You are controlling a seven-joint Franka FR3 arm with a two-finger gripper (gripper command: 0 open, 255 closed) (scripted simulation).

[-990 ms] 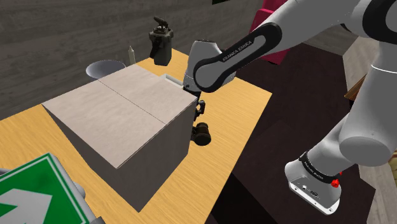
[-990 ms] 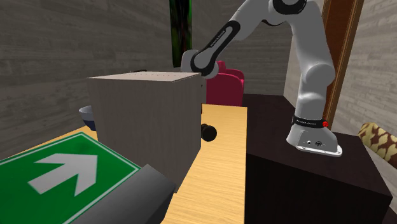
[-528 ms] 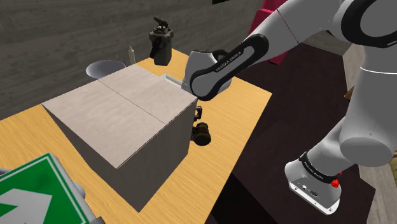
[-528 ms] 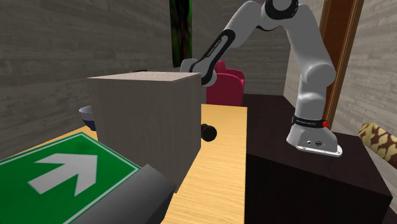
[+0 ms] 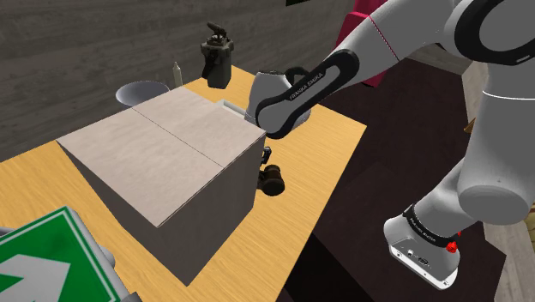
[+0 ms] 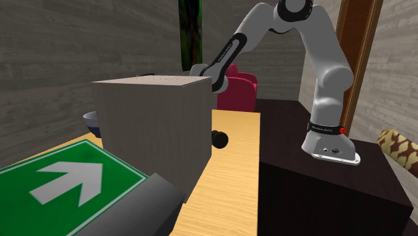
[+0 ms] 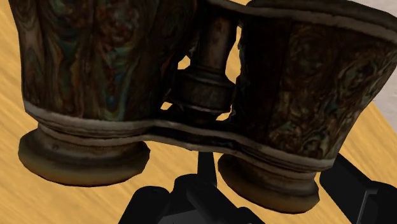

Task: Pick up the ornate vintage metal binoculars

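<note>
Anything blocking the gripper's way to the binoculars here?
Nothing visible. The binoculars lie directly before the open gripper on the wooden table, one barrel's end between its fingers. The large grey box stands close beside them, not between.

Lowered the gripper a little further down the side of the box; now just above the binoculars, closer than a second ago. Shifted the forearm down and toward the shoulder view's left, wrist end nearer the box's top corner. In the second exterior view, dropped the wrist from above the box's top edge to about level with it. Brought the elbow down and leftward from the frame's top edge.
</note>
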